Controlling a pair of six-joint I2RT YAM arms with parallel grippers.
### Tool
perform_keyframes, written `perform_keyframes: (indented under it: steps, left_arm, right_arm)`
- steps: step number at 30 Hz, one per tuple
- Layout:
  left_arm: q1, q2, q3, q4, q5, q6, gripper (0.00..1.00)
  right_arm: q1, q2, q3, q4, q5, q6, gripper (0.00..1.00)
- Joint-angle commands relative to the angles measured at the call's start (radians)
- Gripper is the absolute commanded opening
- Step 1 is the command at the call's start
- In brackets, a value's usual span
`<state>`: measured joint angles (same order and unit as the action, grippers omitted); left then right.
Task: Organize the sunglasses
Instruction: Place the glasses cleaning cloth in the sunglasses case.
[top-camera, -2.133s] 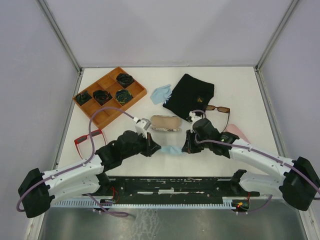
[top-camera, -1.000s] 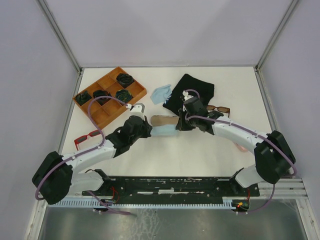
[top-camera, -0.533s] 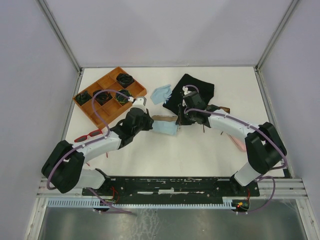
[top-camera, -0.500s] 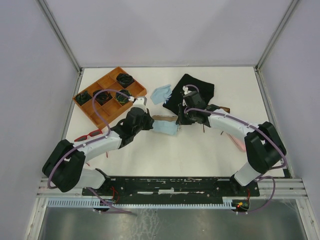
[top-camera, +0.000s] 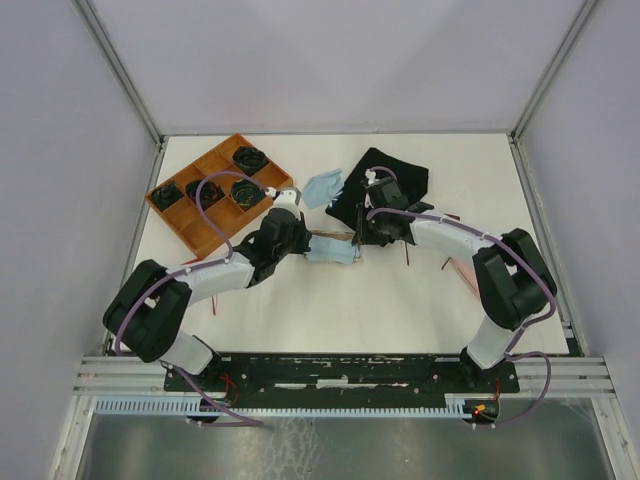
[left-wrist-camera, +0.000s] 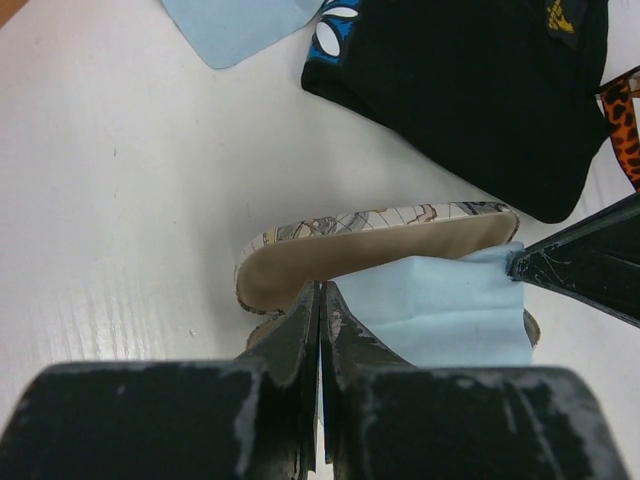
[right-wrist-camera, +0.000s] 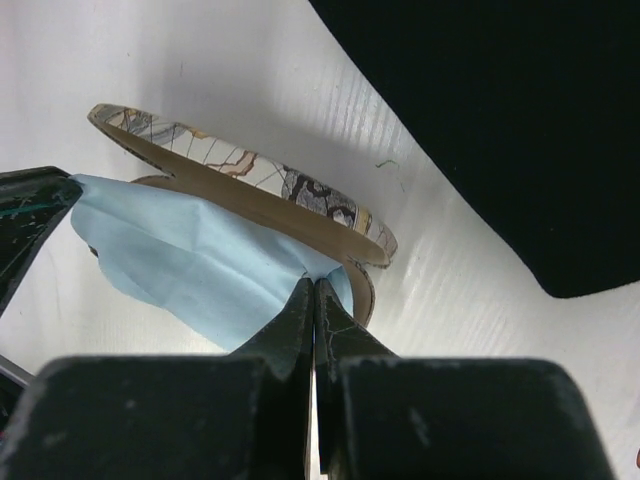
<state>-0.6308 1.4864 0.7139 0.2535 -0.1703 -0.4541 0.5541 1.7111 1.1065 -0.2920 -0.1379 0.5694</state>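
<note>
The left gripper (left-wrist-camera: 320, 300) and right gripper (right-wrist-camera: 313, 295) are each clamped fully closed on opposite ends of the blue cloth (left-wrist-camera: 440, 310) over the open case (left-wrist-camera: 370, 235).

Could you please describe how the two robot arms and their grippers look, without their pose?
Both the left arm and the right arm have white links joined by bulky black joints. A thin purple cable loops along each. The left gripper and right gripper have flat black fingers with scuffed, speckled surfaces.
</note>
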Motion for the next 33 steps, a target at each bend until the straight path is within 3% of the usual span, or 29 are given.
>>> perform_keyframes:
  steps: [1,33]
  left_arm:
    - [0.011,0.035,0.038,0.088,0.016,0.048,0.03]
    - [0.043,0.119,0.019,0.185,0.0,0.071,0.03]
  right_arm:
    - [-0.01,0.031,0.062,0.047,-0.017,-0.021,0.0]
    - [-0.033,0.073,0.065,0.098,0.03,-0.016,0.0]
